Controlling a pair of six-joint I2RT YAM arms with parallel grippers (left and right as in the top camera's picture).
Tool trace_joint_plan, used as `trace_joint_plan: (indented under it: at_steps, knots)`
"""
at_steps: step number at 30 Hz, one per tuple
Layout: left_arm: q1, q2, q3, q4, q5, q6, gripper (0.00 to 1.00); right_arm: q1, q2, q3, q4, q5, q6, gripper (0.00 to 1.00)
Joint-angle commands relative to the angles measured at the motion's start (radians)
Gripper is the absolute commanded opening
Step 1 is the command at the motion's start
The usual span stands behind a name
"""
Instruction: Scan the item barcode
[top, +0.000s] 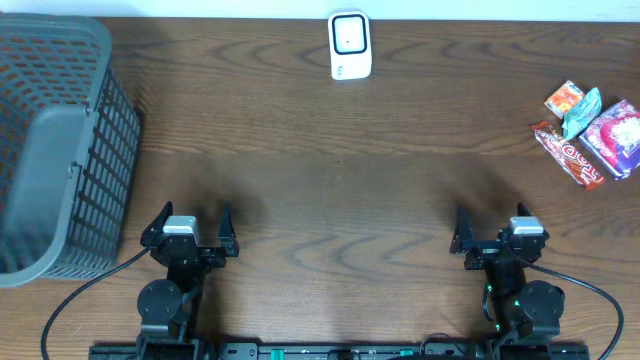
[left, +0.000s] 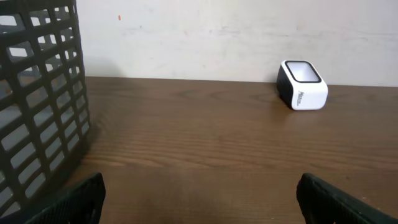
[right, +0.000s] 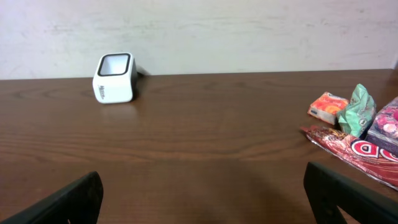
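Note:
The items lie in a small pile at the table's right edge: an orange packet (top: 564, 98) (right: 328, 106), a teal packet (top: 582, 112) (right: 356, 111), a long red wrapper (top: 568, 155) (right: 351, 148) and a purple-red pack (top: 617, 138) (right: 388, 127). No barcode is readable on any of them. A white scanner (top: 349, 45) (left: 301, 84) (right: 114, 78) with a dark window stands at the far middle edge. My left gripper (top: 195, 215) (left: 202, 202) and right gripper (top: 492, 230) (right: 205, 199) rest near the front edge, both open with only bare table between the fingers.
A tall dark grey mesh basket (top: 55, 150) (left: 37, 106) fills the left side, close to the left gripper. A pale wall runs behind the table's far edge. Brown wood tabletop (top: 330, 170) lies between the grippers and the scanner.

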Motion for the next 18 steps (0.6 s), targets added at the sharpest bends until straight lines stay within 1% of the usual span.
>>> trace_joint_plan:
  at_steps: [1,18]
  knots:
    - [-0.004,-0.009,-0.012,-0.048,-0.008,0.02,0.98,-0.005,-0.007,-0.008,0.001,-0.002,-0.021,0.99]
    - [-0.004,-0.008,-0.011,-0.045,-0.017,0.017,0.98,-0.005,-0.007,-0.008,0.001,-0.002,-0.021,0.99]
